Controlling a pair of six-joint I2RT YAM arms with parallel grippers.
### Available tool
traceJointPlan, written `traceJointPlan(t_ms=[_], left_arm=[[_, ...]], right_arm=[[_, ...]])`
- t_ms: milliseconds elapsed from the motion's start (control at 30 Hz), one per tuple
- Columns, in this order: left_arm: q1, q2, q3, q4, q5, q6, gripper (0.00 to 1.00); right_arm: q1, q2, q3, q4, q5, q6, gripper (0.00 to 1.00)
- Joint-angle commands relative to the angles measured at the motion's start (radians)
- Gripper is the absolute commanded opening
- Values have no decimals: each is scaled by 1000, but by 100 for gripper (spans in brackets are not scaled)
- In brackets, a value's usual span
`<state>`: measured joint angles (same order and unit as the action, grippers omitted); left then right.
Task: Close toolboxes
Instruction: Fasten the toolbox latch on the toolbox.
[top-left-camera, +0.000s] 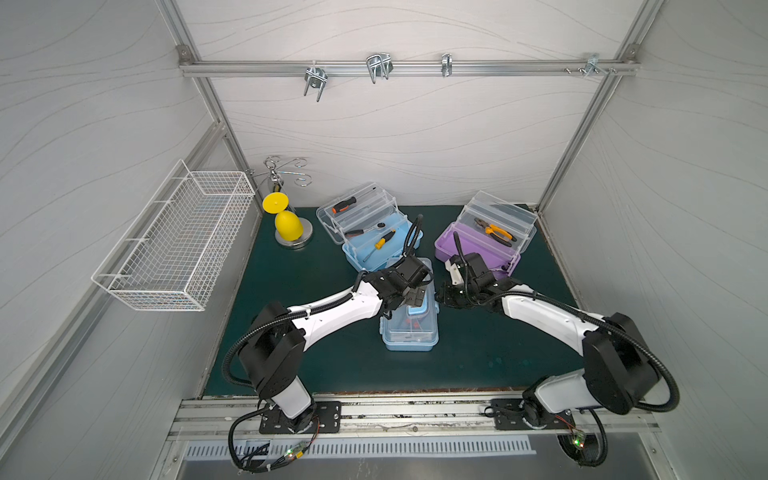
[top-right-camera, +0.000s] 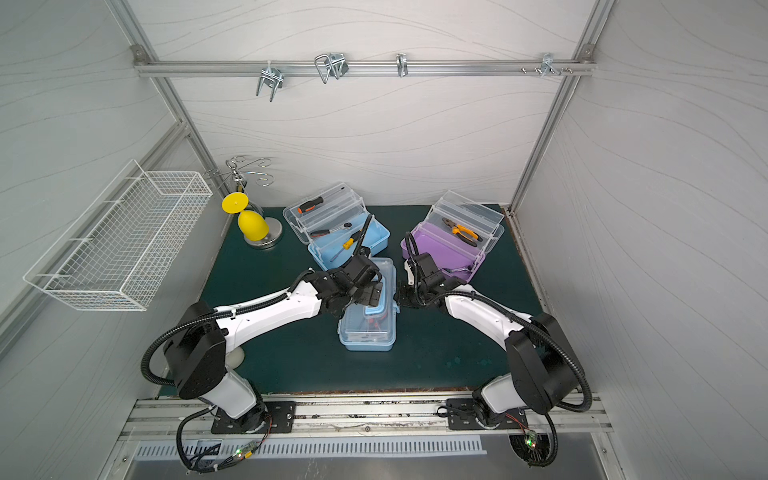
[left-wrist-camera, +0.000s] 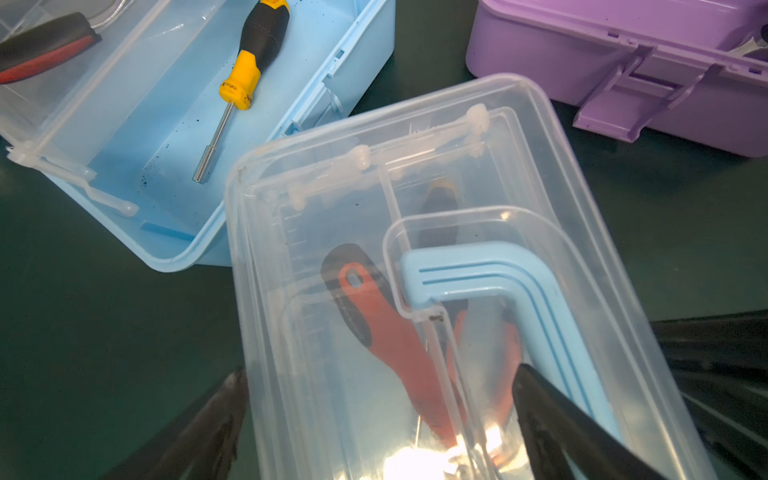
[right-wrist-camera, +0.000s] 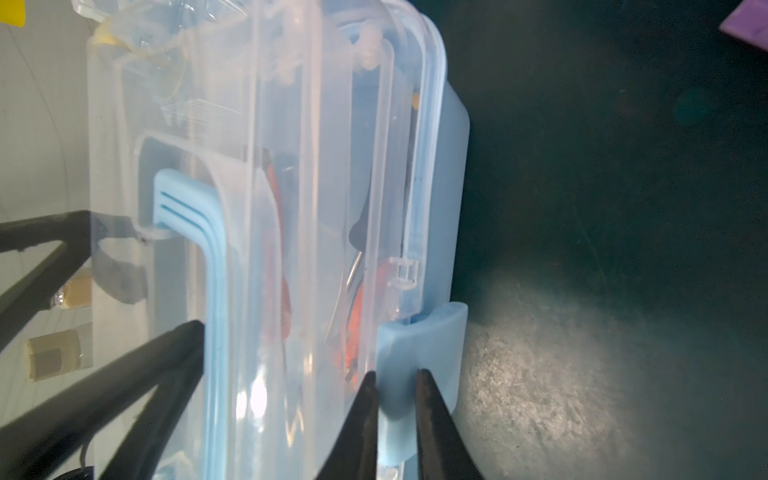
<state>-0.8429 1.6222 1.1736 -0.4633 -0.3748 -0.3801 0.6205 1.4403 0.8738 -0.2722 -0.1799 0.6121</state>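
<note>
**Ops:** Status on the toolboxes?

**Me:** Three on the surface (top-left-camera: 478, 353). The near blue toolbox (top-left-camera: 409, 332) sits mid-surface between my arms, clear lid down on its base. The far blue toolbox (top-left-camera: 351, 255) and the purple toolbox (top-left-camera: 478, 249) are at the back, side by side. Both have lids and trays swung open.

**Ops:** Left side?

**Me:** My left claw (left-wrist-camera: 380, 370) is spread wide over the near blue toolbox's lid. One finger is on the lid right beside the blue handle (left-wrist-camera: 498, 282), which lies flat in its recess. The other finger is past the lid's long edge, over the surface.

**Ops:** Right side?

**Me:** My right claw (right-wrist-camera: 397, 380) is at the side of the same toolbox, tips on the blue latch (right-wrist-camera: 432, 332). The fingers are almost pressed together, with a thin strip of latch showing between them. I can't tell if I'm pinching it or only pushing on it.

**Ops:** Latch seated?

**Me:** Can't tell from the wrist view.

**Ops:** Contents?

**Me:** There's an orange-handled tool (left-wrist-camera: 386, 332) under the near lid and a yellow-handled driver (left-wrist-camera: 253, 54) in the far blue base. Pliers (top-left-camera: 496, 230) are in the purple toolbox's clear tray.
</note>
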Motion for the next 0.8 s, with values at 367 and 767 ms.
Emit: traceJointPlan(t_ms=[367,767], left_arm=[[-5,81,-69,-123,105,6,99],[-2,96,-63,-120,112,7,99]], right_arm=[[11,-28,17,-60,22,-45,28],[-39,-69,31,-87,8,-67,32]])
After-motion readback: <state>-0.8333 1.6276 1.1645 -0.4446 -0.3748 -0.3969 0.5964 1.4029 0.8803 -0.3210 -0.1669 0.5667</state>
